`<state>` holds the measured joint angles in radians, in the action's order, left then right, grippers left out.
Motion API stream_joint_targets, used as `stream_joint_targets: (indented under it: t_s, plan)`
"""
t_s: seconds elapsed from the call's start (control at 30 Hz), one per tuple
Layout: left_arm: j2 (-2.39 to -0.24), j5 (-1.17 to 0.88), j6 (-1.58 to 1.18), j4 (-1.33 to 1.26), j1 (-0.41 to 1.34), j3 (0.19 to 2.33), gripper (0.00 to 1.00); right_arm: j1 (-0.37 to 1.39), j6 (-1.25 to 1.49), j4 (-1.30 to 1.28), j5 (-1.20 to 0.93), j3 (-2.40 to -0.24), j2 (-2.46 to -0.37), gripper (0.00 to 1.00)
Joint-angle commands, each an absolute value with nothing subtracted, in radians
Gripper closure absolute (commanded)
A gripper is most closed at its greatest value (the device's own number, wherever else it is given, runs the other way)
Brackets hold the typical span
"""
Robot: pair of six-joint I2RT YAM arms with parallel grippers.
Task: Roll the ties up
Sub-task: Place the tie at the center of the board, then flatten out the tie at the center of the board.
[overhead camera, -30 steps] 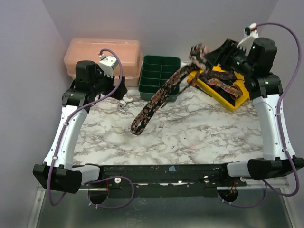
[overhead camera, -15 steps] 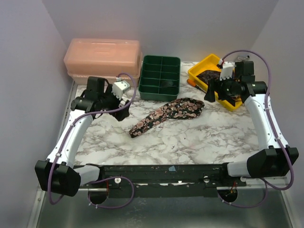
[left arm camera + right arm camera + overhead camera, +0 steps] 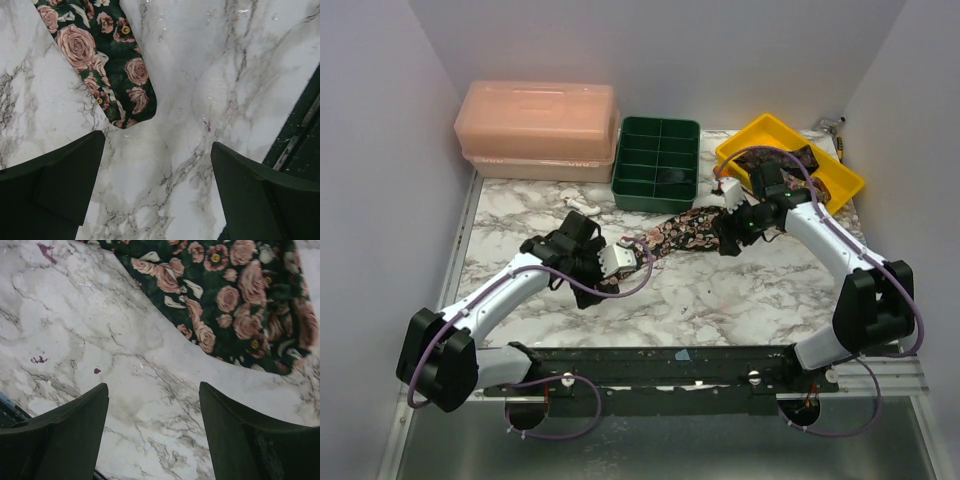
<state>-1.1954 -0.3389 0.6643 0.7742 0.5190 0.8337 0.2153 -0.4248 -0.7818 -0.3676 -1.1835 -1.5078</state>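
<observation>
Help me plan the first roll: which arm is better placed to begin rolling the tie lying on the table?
Left, probably. The left claw is open just short of the narrow tip of the tie, lined up to pinch it. The right claw, also open, faces the wide end, better for steadying.

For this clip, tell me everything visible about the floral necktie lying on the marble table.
The dark green fabric necktie, printed with pink roses, lies unrolled on the white marble table, running diagonally between the two arms. Its narrow end finishes in a blunt point near the left gripper. The wider end, somewhat bunched, lies by the right gripper. Both grippers are open and just short of the cloth, and only the tabletop visibly touches it.
</observation>
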Motion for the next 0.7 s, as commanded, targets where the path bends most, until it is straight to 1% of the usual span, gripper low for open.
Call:
stream_joint_targets:
  t_s: [0.0,0.2,0.27,0.37,0.4,0.47,0.53,0.57,0.6,0.63,0.67]
  plan:
    - [-1.262,-0.206,0.682,0.615,0.544,0.827,0.06,0.282,-0.483,-0.635,-0.270,-1.113,-1.543,0.26]
    - [-1.388,-0.132,0.625,0.536,0.562,0.883,0.22,0.337,-0.555,-0.480,-0.150,-1.022,-1.592,0.26]
    - [-1.424,-0.121,0.611,0.529,0.563,0.899,0.29,0.355,-0.564,-0.426,-0.097,-1.000,-1.616,0.25]
    - [-1.471,-0.106,0.615,0.545,0.561,0.917,0.52,0.368,-0.564,-0.327,0.041,-0.970,-1.649,0.26]
    - [-1.475,-0.107,0.615,0.558,0.558,0.922,0.56,0.372,-0.564,-0.299,0.084,-0.960,-1.661,0.26]
    - [-1.464,-0.135,0.610,0.580,0.543,0.927,0.62,0.385,-0.562,-0.281,0.158,-0.963,-1.699,0.29]
    - [-1.448,-0.154,0.601,0.592,0.527,0.927,0.65,0.395,-0.545,-0.284,0.171,-0.966,-1.730,0.30]
    - [-1.443,-0.164,0.601,0.603,0.520,0.928,0.66,0.399,-0.538,-0.289,0.157,-0.967,-1.740,0.32]
    - [-1.441,-0.172,0.603,0.608,0.510,0.928,0.69,0.400,-0.533,-0.291,0.127,-0.966,-1.752,0.36]
    - [-1.440,-0.172,0.601,0.610,0.502,0.927,0.70,0.400,-0.516,-0.296,0.108,-0.970,-1.766,0.41]
    - [-1.440,-0.175,0.603,0.615,0.491,0.927,0.74,0.400,-0.495,-0.318,0.080,-0.983,-1.783,0.49]
